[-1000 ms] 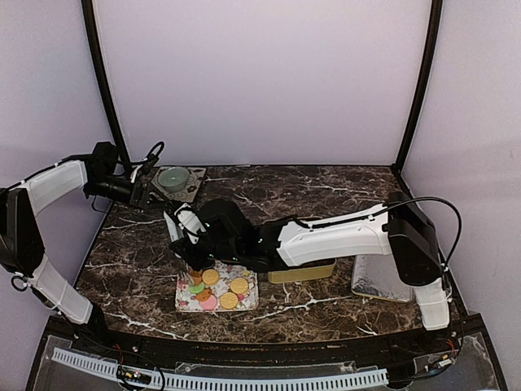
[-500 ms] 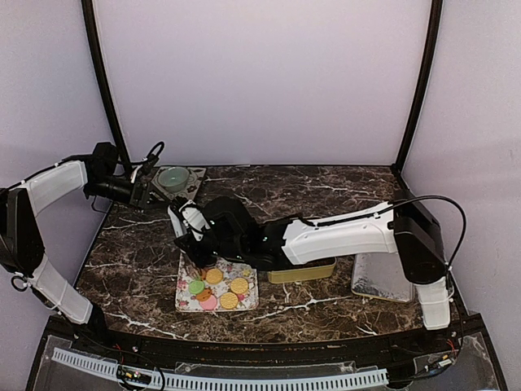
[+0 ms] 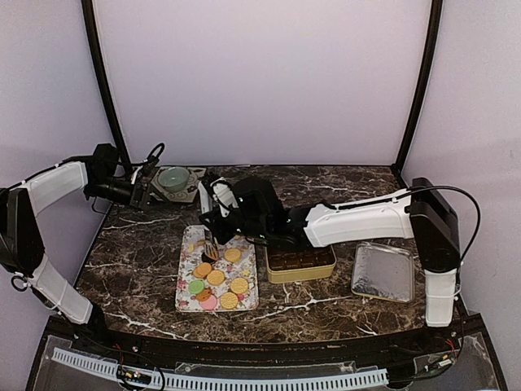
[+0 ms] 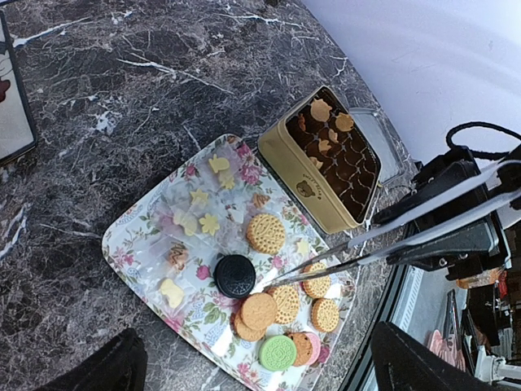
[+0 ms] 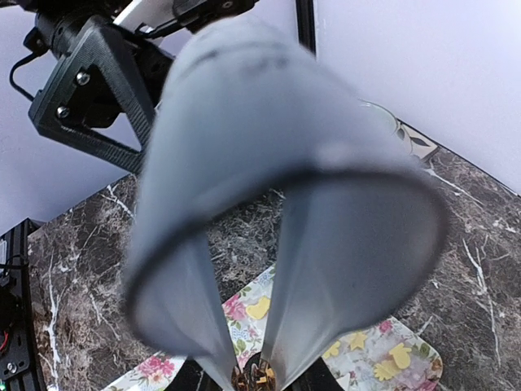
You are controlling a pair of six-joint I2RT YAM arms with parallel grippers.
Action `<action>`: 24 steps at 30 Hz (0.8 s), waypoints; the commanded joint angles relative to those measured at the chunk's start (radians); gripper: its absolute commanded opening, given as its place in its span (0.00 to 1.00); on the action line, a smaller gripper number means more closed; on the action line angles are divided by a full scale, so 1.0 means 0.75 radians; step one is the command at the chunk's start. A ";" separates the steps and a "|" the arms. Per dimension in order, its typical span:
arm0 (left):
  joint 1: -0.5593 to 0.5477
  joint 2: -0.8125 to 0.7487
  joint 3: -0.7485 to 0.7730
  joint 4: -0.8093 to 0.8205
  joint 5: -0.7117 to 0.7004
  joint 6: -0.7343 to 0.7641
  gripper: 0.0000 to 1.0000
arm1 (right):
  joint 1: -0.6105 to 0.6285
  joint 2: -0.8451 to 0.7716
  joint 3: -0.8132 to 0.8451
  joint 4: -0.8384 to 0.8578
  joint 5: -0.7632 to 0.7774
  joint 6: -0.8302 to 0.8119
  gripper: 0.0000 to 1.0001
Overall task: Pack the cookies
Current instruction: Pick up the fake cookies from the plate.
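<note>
The cookies (image 3: 216, 277) lie on the near half of a flower-patterned tray (image 3: 189, 244): mostly golden ones, plus pink and green. The left wrist view shows them closer, with a golden one (image 4: 266, 233), a dark one (image 4: 234, 275) and a green one (image 4: 278, 353). My right gripper (image 3: 218, 208) is shut on metal tongs (image 3: 210, 236) that point down over the tray's far half. In the right wrist view the tongs (image 5: 326, 244) are empty, their tips just above the dark cookie. My left gripper (image 3: 145, 191) is open and empty at the far left, its fingers (image 4: 106, 366) wide apart.
A gold tin (image 3: 301, 261) with brown paper cups stands right of the tray, also in the left wrist view (image 4: 305, 175). Its lid (image 3: 383, 273) lies at the right. A green bowl (image 3: 173, 177) on a mat sits at the back left, by my left gripper.
My right arm has drawn back and to the right, lifting the tongs from the cookies at the tray's near half to its far half. The left arm has not moved.
</note>
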 commanded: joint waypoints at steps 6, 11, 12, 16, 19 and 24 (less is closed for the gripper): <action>0.008 -0.033 -0.022 -0.008 0.035 0.000 0.99 | -0.010 -0.087 -0.058 0.148 -0.096 0.071 0.19; 0.008 -0.034 -0.024 -0.014 0.032 0.001 0.99 | 0.018 -0.014 -0.017 0.150 -0.098 0.085 0.31; 0.008 -0.036 -0.024 -0.017 0.032 0.005 0.99 | 0.021 -0.001 -0.007 0.151 -0.095 0.085 0.32; 0.009 -0.046 -0.021 -0.021 0.030 0.012 0.99 | 0.029 0.046 0.035 0.138 -0.082 0.076 0.37; 0.007 -0.049 -0.018 -0.023 0.037 0.010 0.99 | 0.031 0.070 0.060 0.122 -0.077 0.066 0.39; 0.008 -0.047 -0.014 -0.021 0.041 0.010 0.99 | 0.034 0.101 0.087 0.086 -0.054 0.038 0.40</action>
